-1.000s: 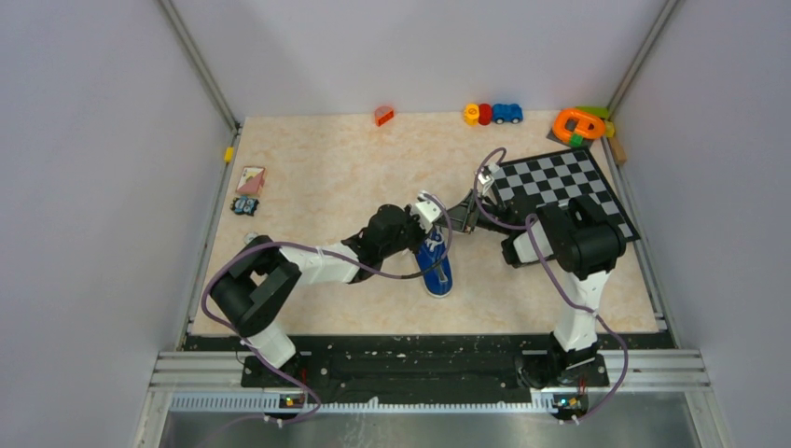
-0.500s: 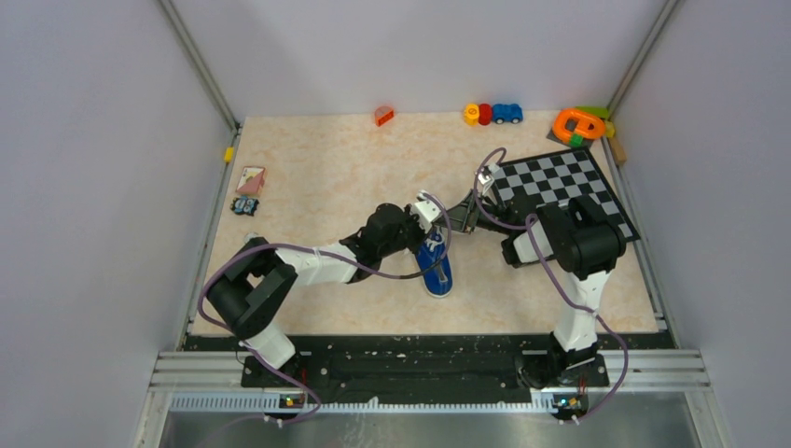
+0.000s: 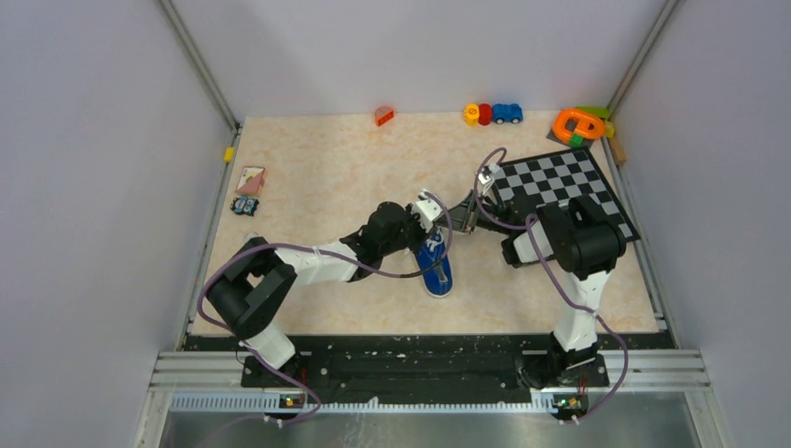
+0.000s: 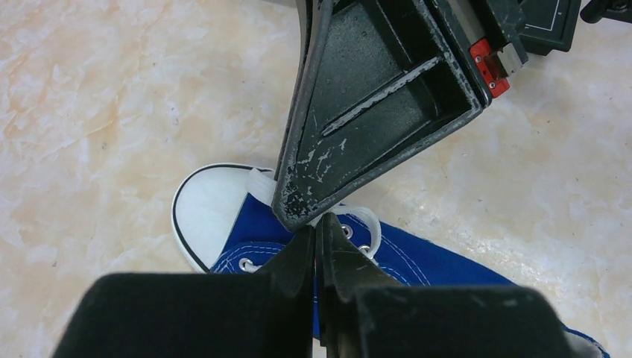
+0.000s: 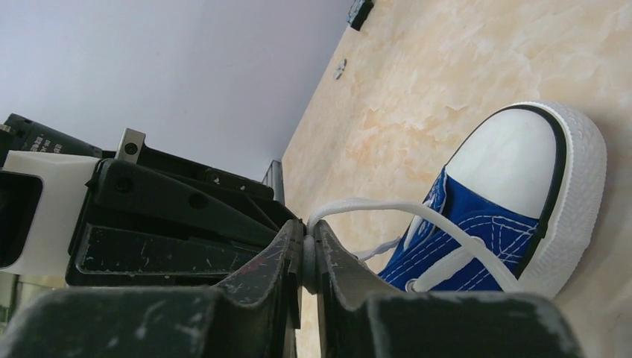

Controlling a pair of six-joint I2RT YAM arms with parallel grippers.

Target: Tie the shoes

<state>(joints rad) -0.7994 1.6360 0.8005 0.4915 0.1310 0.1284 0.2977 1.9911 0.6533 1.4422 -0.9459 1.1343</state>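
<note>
Two hands meet over a small blue sneaker, and the right one nips its lace.

In the right wrist view the right hand (image 5: 308,242) is closed almost fully, pinching a white lace (image 5: 387,207) between its fingertips. The lace arches out to the right and down into the sneaker (image 5: 492,224). In the left wrist view the left hand (image 4: 314,239) has its fingertips pressed together just above the eyelets; I cannot tell whether any lace is caught between them. The right hand's scuffed black finger comes down from the upper right to the same spot. The sneaker is blue canvas with white stitching and metal eyelets, a rounded white toe cap edged with a thin dark line, and a ribbed white sole rim. It lies on the marbled beige table (image 3: 317,177), just below the centre of the top view, with a checkerboard mat (image 3: 560,187) to its upper right.
</note>
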